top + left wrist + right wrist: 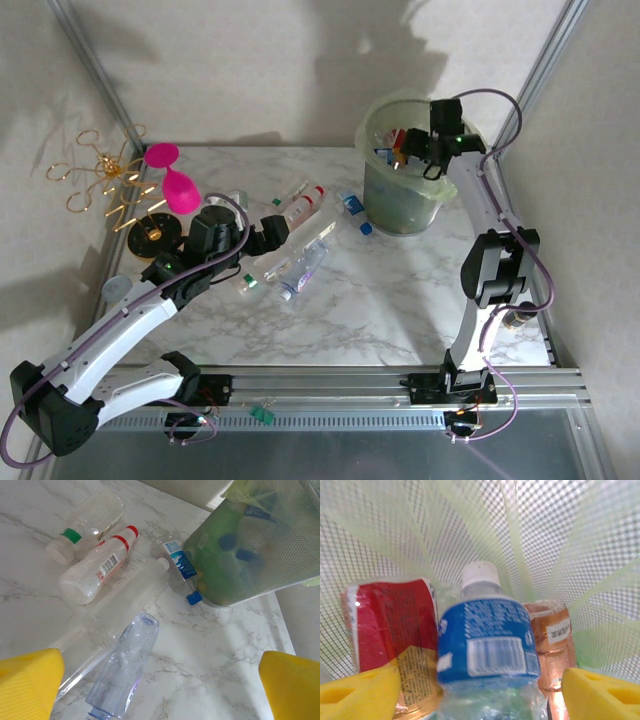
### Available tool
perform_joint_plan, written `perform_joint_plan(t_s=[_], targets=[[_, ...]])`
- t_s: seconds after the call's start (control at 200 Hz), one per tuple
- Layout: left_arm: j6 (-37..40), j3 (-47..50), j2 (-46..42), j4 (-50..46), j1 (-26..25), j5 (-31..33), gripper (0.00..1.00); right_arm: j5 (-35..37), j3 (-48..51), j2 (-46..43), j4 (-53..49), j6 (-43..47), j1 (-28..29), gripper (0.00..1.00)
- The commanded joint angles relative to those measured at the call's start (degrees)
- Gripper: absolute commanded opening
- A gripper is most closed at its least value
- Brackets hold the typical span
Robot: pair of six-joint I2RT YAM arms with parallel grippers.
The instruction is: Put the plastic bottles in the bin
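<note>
No legible txt on bottle labels

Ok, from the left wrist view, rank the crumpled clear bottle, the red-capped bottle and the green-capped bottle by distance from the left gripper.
1. Crumpled clear bottle: just ahead of the left gripper, slightly left.
2. Red-capped bottle: middle left.
3. Green-capped bottle: far left.

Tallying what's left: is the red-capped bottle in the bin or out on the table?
Out. The red-capped bottle lies on its side on the marble table, apart from the bin.

Marble table, scattered plastic bottles, green bin
</note>
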State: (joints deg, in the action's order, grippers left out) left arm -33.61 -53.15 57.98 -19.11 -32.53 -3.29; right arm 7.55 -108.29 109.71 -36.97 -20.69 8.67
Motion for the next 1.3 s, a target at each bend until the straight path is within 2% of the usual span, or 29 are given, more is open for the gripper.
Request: perform_joint_plan(t_s=[0.0,0.36,0.581,0.681,0.826,1.061,1.297], targets=[[1.22,-1.26,0.41,0.28,-0.27,-0.48,1.0,1.2,-3.33,-3.74,-1.49,0.35,0.35,0.84],[2.14,-4.01,0.36,-1.56,-0.25,-0.61,1.0,-2.21,-0.03,-14.52,-0.75,0.01,2.97,0.86],[1.62,-6.08,1.26,-2.08,-0.23,-0.76,1.0,-2.42,7.83,-25.45,2.44,-0.16,8.84,0.86],[1.06,-6.96,1.78,-2.92,-0.25,-1.02,1.0,-4.69,10.75,-29.22,2.48,-0.49,11.05,0.86],[-1.11,-7.06,0.8,-3.0,-0.25,-1.5,1.0,-5.17,17.39,-35.69,4.67,1.83,16.52,0.87],[-4.45,-6.73,-0.98,-3.9,-0.25,-2.33,1.0,-9.61,21.82,-42.06,5.05,0.9,20.14,0.88],[-6.37,-5.16,-1.84,-4.97,-0.32,-4.07,1.0,-16.33,27.49,-45.62,11.8,-4.47,22.11,0.86]])
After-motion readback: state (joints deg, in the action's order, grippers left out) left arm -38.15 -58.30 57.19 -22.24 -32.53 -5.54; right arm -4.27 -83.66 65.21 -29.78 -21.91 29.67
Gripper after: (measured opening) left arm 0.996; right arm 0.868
